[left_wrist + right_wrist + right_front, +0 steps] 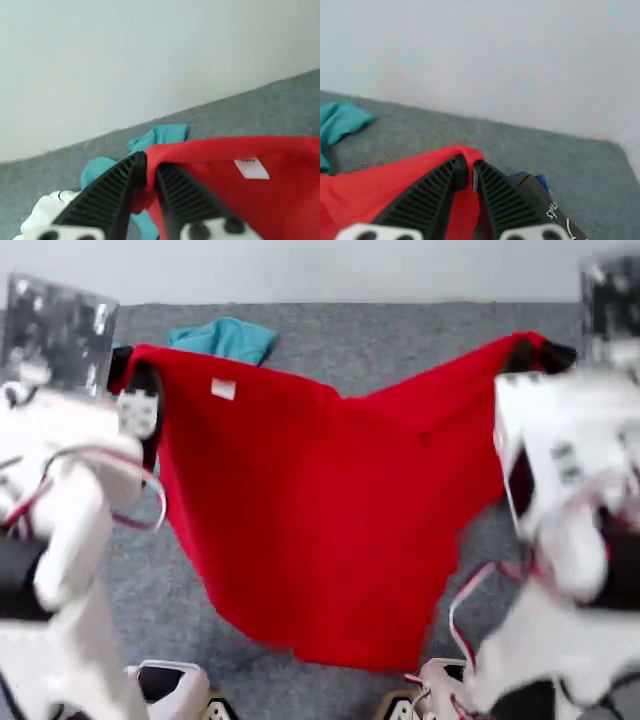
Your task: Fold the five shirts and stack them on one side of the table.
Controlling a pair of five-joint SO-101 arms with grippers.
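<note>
A red shirt (320, 510) hangs spread between the two arms above the grey table (400, 335), its lower edge drooping toward the near side. My left gripper (128, 370) is shut on the shirt's upper left corner; in the left wrist view its black fingers (125, 185) pinch the red cloth (250, 200) beside a white label (251, 168). My right gripper (535, 352) is shut on the upper right corner, and the right wrist view has red fabric (380, 185) clamped between its fingers (492, 192).
A teal shirt (225, 338) lies crumpled at the back left of the table. A white garment (42, 212) lies beside it, in the left wrist view. A dark and blue garment (537, 187) lies under the right gripper. A pale wall (320, 270) backs the table.
</note>
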